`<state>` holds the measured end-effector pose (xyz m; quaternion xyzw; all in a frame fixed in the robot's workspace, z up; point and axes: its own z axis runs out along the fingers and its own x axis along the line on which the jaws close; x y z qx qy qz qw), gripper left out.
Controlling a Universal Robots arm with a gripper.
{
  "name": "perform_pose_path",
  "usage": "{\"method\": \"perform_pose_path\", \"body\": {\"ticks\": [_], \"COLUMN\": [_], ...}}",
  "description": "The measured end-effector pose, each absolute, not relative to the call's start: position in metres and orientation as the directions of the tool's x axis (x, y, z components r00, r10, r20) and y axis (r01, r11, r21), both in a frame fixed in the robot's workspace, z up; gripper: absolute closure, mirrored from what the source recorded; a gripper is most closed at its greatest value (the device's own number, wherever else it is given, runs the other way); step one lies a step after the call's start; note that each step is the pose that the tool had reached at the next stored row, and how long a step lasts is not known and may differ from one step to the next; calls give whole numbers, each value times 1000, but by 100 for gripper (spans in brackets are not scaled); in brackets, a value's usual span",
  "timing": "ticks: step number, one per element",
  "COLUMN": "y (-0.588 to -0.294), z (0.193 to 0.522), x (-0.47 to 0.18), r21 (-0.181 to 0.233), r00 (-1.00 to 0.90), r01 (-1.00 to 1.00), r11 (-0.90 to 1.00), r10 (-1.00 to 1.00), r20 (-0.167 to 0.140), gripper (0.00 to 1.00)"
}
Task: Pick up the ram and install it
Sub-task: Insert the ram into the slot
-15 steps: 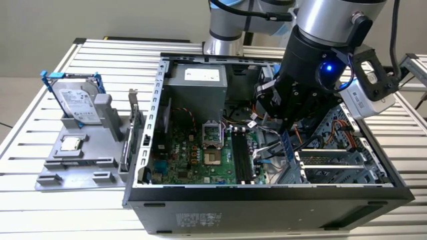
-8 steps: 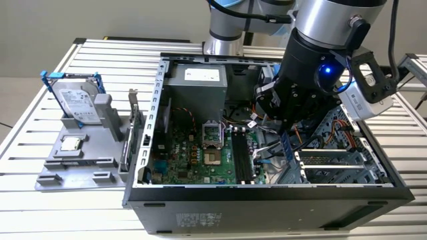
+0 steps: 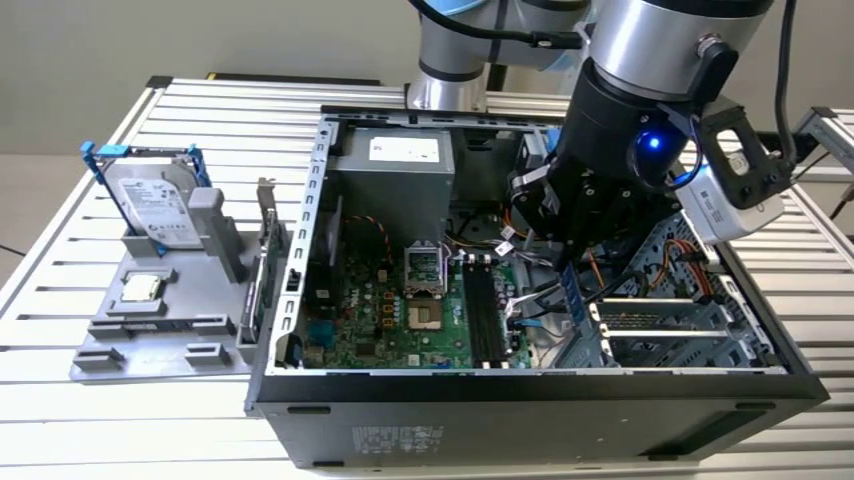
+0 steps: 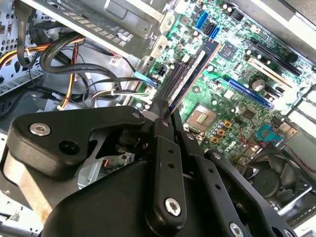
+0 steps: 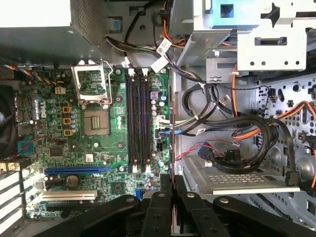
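In the exterior view, at nine o'clock on the table, a grey holder (image 3: 214, 345) carries a hard drive (image 3: 158, 205) and a small square chip (image 3: 140, 287). Neither is part of this job. At the centre lies the open computer case (image 3: 534, 395) with the green board (image 3: 380, 305) on its floor. The black slots (image 3: 483, 315) run along the board's three o'clock edge and look empty in both wrist views.

Just toward three o'clock from the slots hangs the ram (image 3: 575, 292), a thin bluish stick held on edge. The gripper (image 3: 571, 255) is clamped on its upper part, with the fingers pressed flat against both faces. In the first wrist view the stick's thin edge (image 5: 173, 183) shows between the fingers. It sits off to one side of the slots (image 5: 138, 123), over the board's edge and close to a bundle of cables (image 5: 222, 148).

The step in hand looks like carrying and lining up. To do it well, the stick should stay upright, with its long edge parallel to the chosen slot and centred between the end clips. It should also stay clear of the cables. A tilted or offset stick would likely jam rather than seat.
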<state>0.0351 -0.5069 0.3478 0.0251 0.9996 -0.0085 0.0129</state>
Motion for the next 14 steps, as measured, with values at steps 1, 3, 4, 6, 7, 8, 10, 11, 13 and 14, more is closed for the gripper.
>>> {"method": "perform_pose_path", "body": {"ticks": [1, 3, 4, 6, 7, 8, 10, 11, 13, 14], "y": [-507, -507, -507, -507, -507, -507, -507, -507, -507, -507], "z": [348, 347, 347, 347, 346, 346, 345, 345, 344, 343], "x": [35, 35, 35, 35, 35, 34, 34, 34, 33, 32], "r21": [-16, -16, -16, -17, -16, -16, -16, -16, -16, -16], "r00": [-998, -998, -998, -998, -998, -998, -998, -998, -998, -998], "r01": [50, 50, 50, 50, 50, 50, 50, 50, 50, 50], "r11": [999, 999, 999, 999, 999, 999, 999, 999, 999, 999], "r10": [50, 50, 50, 50, 50, 50, 50, 50, 50, 50], "r20": [-26, -26, -26, -26, -26, -26, -26, -26, -26, -26], "gripper": [100, 100, 100, 100, 100, 100, 100, 100, 100, 100]}}
